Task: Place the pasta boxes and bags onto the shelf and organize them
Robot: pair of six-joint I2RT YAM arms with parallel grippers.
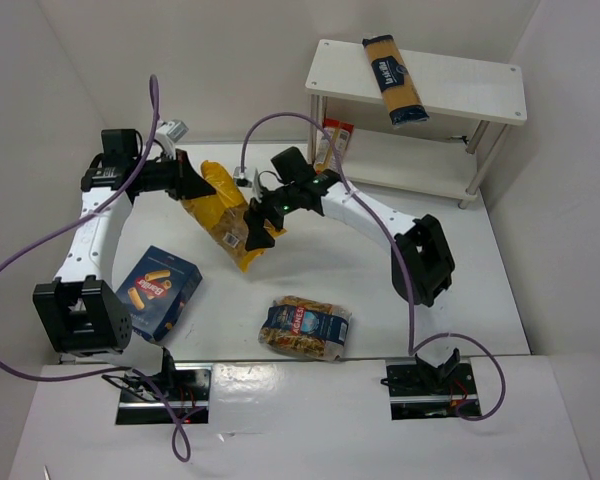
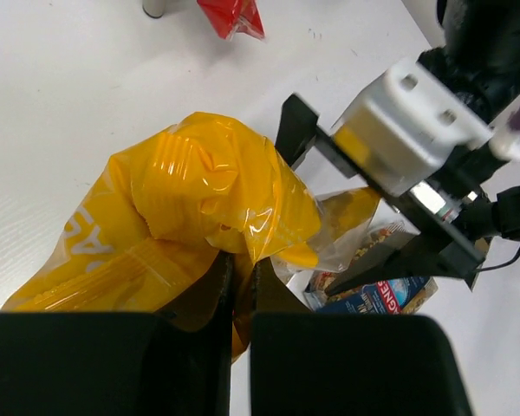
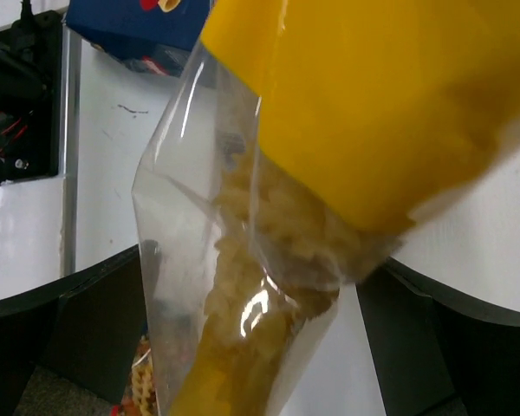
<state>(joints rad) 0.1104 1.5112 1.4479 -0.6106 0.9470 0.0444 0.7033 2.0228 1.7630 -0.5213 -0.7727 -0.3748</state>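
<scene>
left tool [image 2: 239,282] clamped on yellow bag [image 2: 199,186]; right tool [image 3: 251,299] spread wide, bag's clear end between its jaws.

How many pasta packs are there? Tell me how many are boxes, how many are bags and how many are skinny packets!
Boxes: 1 (dark blue box)
Bags: 2 (yellow bag, clear blue-labelled bag)
Skinny packets: 2 (long spaghetti packet, narrow red-white packet)
Total: 5
</scene>
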